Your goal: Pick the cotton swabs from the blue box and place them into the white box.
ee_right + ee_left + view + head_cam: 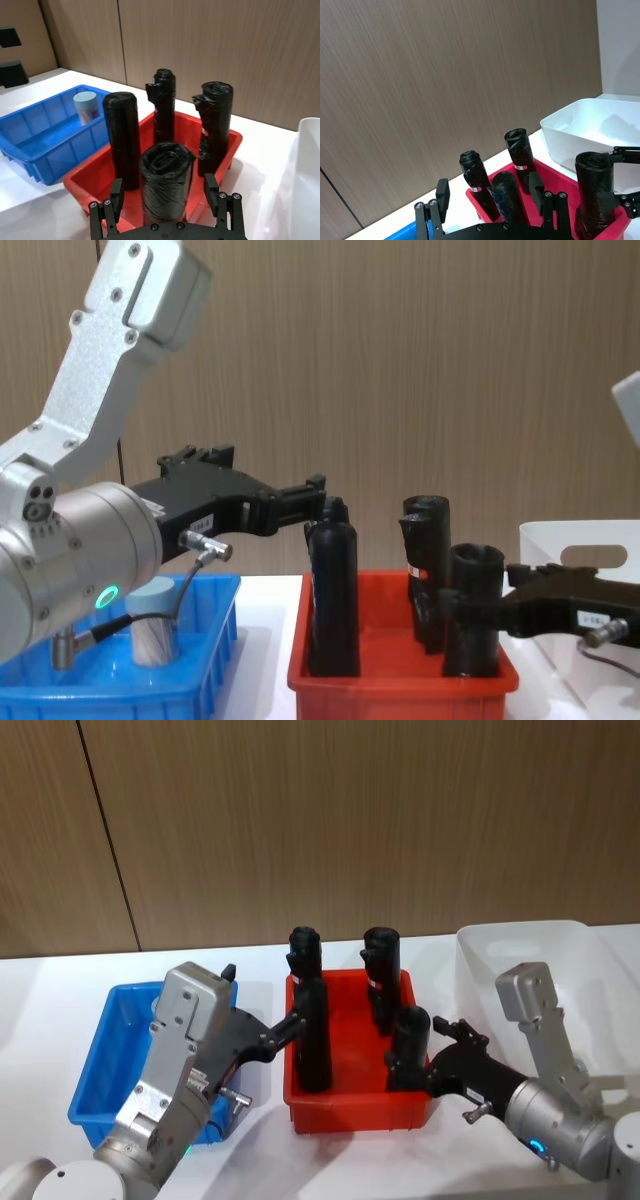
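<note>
Right gripper [408, 1050] sits low over the front right part of the red tray [355, 1110], jaws spread on either side of the front right black cylinder [166, 180], fingers [116, 192] flanking it; cannot tell if the pads actually touch it. In the chest view the right gripper [470, 608] reaches in from the right at that cylinder's upper half [472, 610]. Left gripper [296, 1018] is raised above the gap between blue box [105, 1060] and red tray, jaws apart, nothing between them, tips near the top of the front left black cylinder [313, 1035]; chest view shows the left gripper [318, 498] just above that cylinder's top [333, 595]. Four black cylinders stand upright in the red tray, two front, two back. One tub of cotton swabs [86, 107] stands upright in the blue box, grey-blue lid up, near the wall next to the red tray; also seen in the chest view [153, 622] behind the left arm's cable. White box [540, 960] sits to the right of the red tray, just beside it, behind the right arm; its handle slot shows in the chest view. All three containers rest on a white table [60, 970]
</note>
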Motion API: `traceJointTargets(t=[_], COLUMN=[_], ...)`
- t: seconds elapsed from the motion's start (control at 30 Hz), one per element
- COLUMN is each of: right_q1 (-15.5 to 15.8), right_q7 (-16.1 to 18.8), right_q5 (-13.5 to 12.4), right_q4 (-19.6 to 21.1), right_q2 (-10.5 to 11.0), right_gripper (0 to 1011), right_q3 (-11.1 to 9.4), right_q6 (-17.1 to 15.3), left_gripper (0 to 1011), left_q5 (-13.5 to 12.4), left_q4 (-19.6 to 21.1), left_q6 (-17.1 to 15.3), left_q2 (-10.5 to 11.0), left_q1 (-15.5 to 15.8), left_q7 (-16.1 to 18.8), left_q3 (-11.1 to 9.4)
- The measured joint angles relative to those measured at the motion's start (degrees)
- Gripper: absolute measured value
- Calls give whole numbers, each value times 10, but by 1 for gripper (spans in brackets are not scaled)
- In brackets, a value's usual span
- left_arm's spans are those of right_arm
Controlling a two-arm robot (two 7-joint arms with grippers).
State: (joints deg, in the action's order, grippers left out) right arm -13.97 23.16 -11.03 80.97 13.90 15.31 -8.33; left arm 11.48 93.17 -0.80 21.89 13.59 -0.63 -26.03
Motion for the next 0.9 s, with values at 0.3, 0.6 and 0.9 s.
traceJointTargets(t=[0.3, 0.6, 0.9], right_q1=[-11, -28, -36], right_q7=[14, 16, 14], right_q5=[-7, -16, -24], right_q4=[-13, -35, -46], right_q2=[-7, -16, -20], right_gripper=[1002, 860, 570], right_q3=[4, 6, 7], right_q6=[-6, -9, -9], left_gripper=[1004, 1004, 1004], left_q5=[0, 0, 0], left_q4=[0, 0, 0], left_q6=[0, 0, 0], left_q2=[0, 0, 0], left_q1=[0, 0, 0], left_q7=[0, 0, 0], left_q3=[0, 0, 0])
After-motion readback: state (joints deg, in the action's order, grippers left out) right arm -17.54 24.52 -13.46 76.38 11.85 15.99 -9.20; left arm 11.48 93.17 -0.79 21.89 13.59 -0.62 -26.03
